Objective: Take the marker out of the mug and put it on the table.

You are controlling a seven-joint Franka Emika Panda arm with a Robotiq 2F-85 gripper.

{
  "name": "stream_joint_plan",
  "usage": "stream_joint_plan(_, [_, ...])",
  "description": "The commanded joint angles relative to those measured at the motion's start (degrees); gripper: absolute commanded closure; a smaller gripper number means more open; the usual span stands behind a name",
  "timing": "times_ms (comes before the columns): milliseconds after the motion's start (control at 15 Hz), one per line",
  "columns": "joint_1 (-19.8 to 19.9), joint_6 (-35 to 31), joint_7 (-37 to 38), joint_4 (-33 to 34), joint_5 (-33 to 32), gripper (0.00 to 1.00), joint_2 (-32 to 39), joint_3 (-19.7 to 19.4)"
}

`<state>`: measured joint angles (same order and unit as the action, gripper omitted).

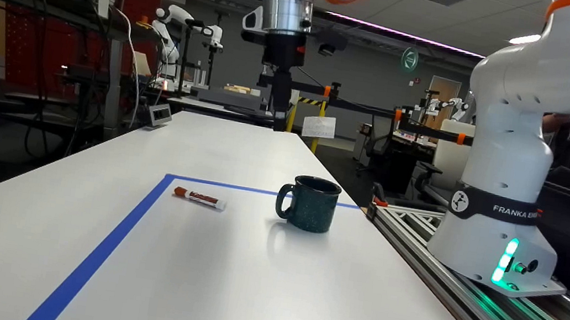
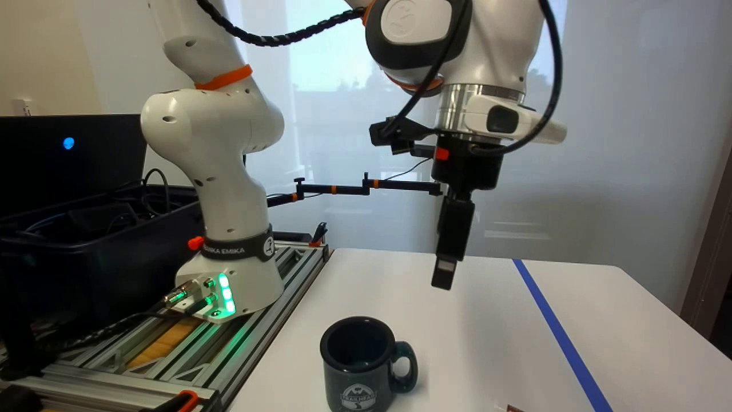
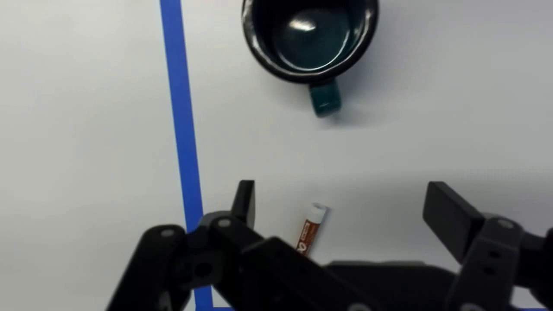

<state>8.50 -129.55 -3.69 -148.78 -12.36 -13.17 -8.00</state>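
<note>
The marker, reddish-brown with a white end, lies flat on the white table, left of the mug in this exterior view. In the wrist view the marker shows partly, its lower part hidden behind a finger linkage. Only a tip of the marker shows at an exterior view's bottom edge. The dark teal mug stands upright; in the wrist view the mug has nothing inside, its handle pointing toward the marker. My gripper is open and empty, high above the table, also seen in both exterior views.
Blue tape marks lines on the table, near the marker and behind the mug. The robot base stands on a metal rail frame along the table's edge. A small grey device sits at the table's far edge.
</note>
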Motion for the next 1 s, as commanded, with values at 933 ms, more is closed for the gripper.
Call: stream_joint_plan(933, [-3.0, 2.7, -0.2, -7.2, 8.3, 0.0, -10.0, 2.1])
